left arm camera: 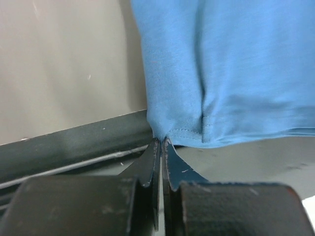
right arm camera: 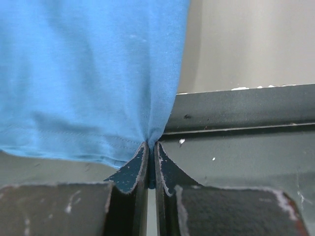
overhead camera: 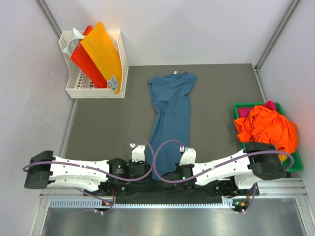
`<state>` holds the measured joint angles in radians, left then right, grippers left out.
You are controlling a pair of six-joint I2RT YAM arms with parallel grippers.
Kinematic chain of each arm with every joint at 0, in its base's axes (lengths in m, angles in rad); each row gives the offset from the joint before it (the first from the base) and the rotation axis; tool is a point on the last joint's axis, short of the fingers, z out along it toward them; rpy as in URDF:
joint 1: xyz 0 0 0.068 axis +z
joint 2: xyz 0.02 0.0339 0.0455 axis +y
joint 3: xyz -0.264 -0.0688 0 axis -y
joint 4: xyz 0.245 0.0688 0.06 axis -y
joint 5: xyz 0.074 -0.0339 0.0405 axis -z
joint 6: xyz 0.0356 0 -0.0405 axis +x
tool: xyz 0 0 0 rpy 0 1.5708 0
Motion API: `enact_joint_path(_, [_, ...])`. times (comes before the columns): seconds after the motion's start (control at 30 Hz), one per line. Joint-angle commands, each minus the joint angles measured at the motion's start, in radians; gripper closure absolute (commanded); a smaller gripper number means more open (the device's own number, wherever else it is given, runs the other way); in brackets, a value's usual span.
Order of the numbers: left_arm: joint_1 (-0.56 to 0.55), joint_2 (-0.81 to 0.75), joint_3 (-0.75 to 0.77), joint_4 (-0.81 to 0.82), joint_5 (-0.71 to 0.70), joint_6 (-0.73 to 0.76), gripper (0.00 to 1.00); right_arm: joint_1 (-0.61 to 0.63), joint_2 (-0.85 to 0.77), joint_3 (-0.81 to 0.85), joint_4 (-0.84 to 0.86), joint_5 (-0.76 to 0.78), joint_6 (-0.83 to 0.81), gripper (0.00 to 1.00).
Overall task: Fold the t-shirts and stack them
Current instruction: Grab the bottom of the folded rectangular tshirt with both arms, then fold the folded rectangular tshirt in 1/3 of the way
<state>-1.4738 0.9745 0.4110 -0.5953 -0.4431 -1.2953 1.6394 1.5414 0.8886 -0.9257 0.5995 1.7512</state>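
Observation:
A dark teal-blue t-shirt [overhead camera: 171,108] lies lengthwise on the grey mat [overhead camera: 108,123], bunched narrow, with its collar at the far end and its hem at the near edge. My left gripper [overhead camera: 151,173] [left arm camera: 161,141] is shut on the hem's left corner [left arm camera: 177,130], and the cloth puckers at its tips. My right gripper [overhead camera: 169,175] [right arm camera: 151,145] is shut on the hem's right corner [right arm camera: 147,132]. An orange t-shirt [overhead camera: 268,129] is heaped in the green tray [overhead camera: 241,105] at the right, with a bit of magenta-pink cloth [overhead camera: 269,104] behind it.
A white basket [overhead camera: 93,91] at the far left holds orange, red and yellow sheets. Both arms lie low along the near edge, over a dark metal rail [left arm camera: 74,145] [right arm camera: 246,105]. Grey walls close in on both sides.

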Motion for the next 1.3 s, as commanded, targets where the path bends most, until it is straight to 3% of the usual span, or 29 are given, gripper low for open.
enact_joint_path(0.0, [-0.005,-0.045,0.182,-0.152,-0.118,0.073,1.00,0.040,-0.021,0.137,-0.169,0.104,0.053,1.00])
enact_joint_path(0.17, [-0.006,-0.043,0.299,-0.224,-0.161,0.120,1.00,0.048,-0.024,0.190,-0.242,0.135,0.083,1.00])
enact_joint_path(0.57, [-0.005,-0.102,0.400,-0.412,-0.261,0.067,1.00,0.056,-0.127,0.164,-0.449,0.172,0.289,1.00])
enact_joint_path(0.83, [-0.005,-0.128,0.449,-0.440,-0.327,0.093,1.00,0.036,-0.211,0.148,-0.530,0.227,0.326,1.00])
enact_joint_path(1.1, [0.000,-0.070,0.511,-0.379,-0.426,0.197,1.00,-0.071,-0.253,0.174,-0.472,0.285,0.185,1.00])
enact_joint_path(1.27, [0.087,0.013,0.555,-0.289,-0.410,0.344,1.00,-0.266,-0.305,0.165,-0.311,0.310,-0.114,1.00])
